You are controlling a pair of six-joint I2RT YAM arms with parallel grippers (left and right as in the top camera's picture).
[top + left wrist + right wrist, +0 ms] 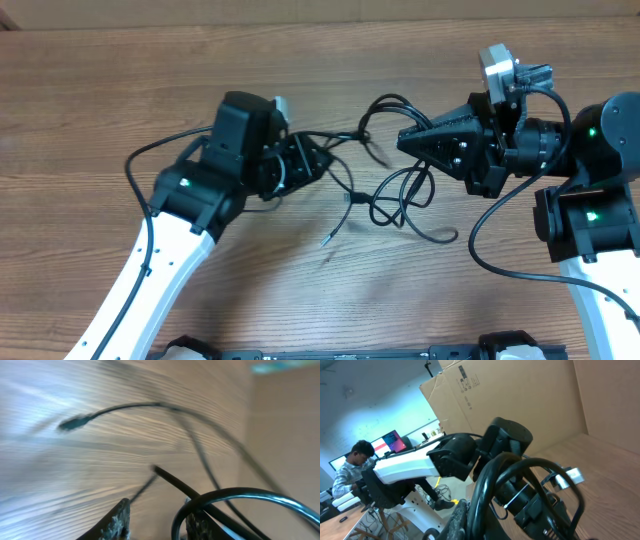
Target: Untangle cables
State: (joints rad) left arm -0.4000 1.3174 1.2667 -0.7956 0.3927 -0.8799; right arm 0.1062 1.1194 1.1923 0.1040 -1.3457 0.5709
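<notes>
Several thin black cables (392,196) hang in tangled loops above the wooden table (110,80), between the two grippers. One small plug end (327,240) trails out toward the robot's side. The left gripper (320,160) points into the tangle's left side. Its wrist view shows its fingers (119,521) apart, with a thin cord crossing beside one of them. The right gripper (403,141) has its jaws together at the tangle's upper right. A cord loop rises at its tip, and I cannot tell whether it pinches that loop.
</notes>
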